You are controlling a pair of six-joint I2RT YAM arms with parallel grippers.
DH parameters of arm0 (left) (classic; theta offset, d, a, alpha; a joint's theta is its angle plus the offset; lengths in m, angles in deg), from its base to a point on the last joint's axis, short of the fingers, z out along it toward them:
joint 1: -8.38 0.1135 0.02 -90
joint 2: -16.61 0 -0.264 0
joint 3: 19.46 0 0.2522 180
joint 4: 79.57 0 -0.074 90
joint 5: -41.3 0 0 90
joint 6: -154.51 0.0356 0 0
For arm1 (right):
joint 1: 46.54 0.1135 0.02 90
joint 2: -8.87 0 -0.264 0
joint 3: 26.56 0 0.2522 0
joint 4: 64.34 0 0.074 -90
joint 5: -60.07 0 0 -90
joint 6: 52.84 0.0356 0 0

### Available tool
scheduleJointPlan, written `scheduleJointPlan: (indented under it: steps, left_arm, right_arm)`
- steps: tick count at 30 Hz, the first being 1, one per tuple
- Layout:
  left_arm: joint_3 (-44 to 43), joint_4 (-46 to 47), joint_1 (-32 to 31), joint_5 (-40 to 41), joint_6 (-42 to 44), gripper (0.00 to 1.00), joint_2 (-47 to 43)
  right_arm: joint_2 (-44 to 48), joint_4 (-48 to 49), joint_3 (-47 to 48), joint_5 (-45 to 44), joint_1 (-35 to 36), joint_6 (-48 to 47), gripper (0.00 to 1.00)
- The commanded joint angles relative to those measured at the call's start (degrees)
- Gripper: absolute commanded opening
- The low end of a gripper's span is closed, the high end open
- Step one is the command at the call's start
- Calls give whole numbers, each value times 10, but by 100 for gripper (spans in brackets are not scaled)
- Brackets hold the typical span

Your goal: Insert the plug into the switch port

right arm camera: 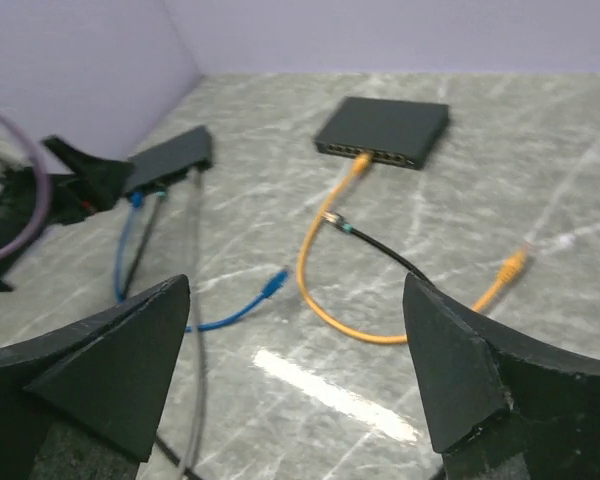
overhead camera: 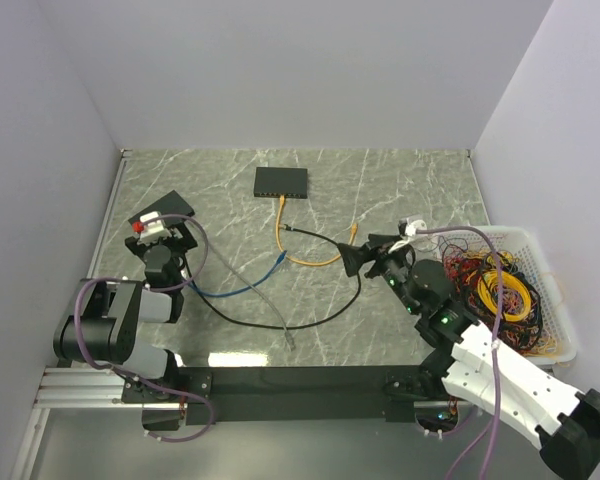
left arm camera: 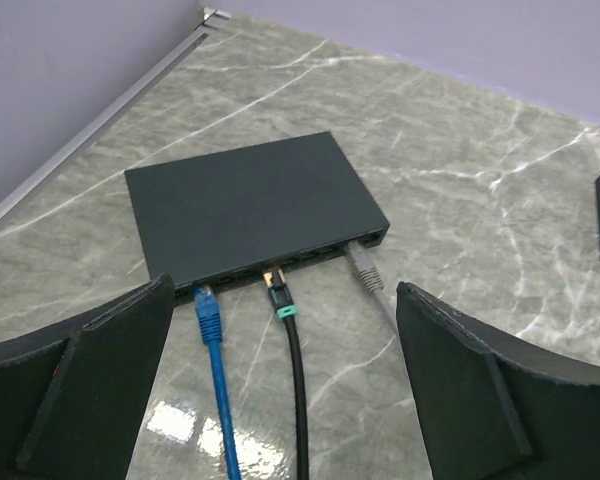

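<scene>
The switch (overhead camera: 280, 181) (right arm camera: 385, 128) is a dark-grey oblong box at the back middle of the table. An orange-yellow cable (overhead camera: 305, 262) (right arm camera: 325, 310) runs from its front. One plug (overhead camera: 282, 201) (right arm camera: 362, 160) of that cable sits in a switch port. The cable's other end (overhead camera: 352, 232) (right arm camera: 510, 266) lies loose on the table, just ahead of my right gripper (overhead camera: 368, 258) (right arm camera: 295, 370). That gripper is open, with nothing between its fingers. My left gripper (overhead camera: 162, 236) (left arm camera: 285, 370) is open too, facing the flat black slab (overhead camera: 165, 207) (left arm camera: 250, 205).
Blue (left arm camera: 212, 320), black (left arm camera: 285, 300) and grey (left arm camera: 365, 270) cables enter the slab's front. Their loose ends lie on the table: the blue tip (overhead camera: 280, 258) and the black tip (overhead camera: 288, 228) mid-table, the grey tip (overhead camera: 290, 340) near the front edge. A white basket (overhead camera: 570, 340) of tangled cables stands at the right edge.
</scene>
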Motion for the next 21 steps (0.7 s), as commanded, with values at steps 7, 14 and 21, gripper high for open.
scheduleJointPlan:
  steps: [7, 14, 21]
  left_arm:
    - [1, 36, 2, -19, -11, 99, -8]
    - [2, 43, 0, -22, -5, 99, -4]
    - [1, 38, 0, -22, -6, 99, -6]
  right_arm:
    - [-147, -86, 96, -333, -14, -110, 100]
    - [-128, 104, -30, -235, -160, -139, 100]
    - [-224, 325, -108, -180, -257, -135, 100]
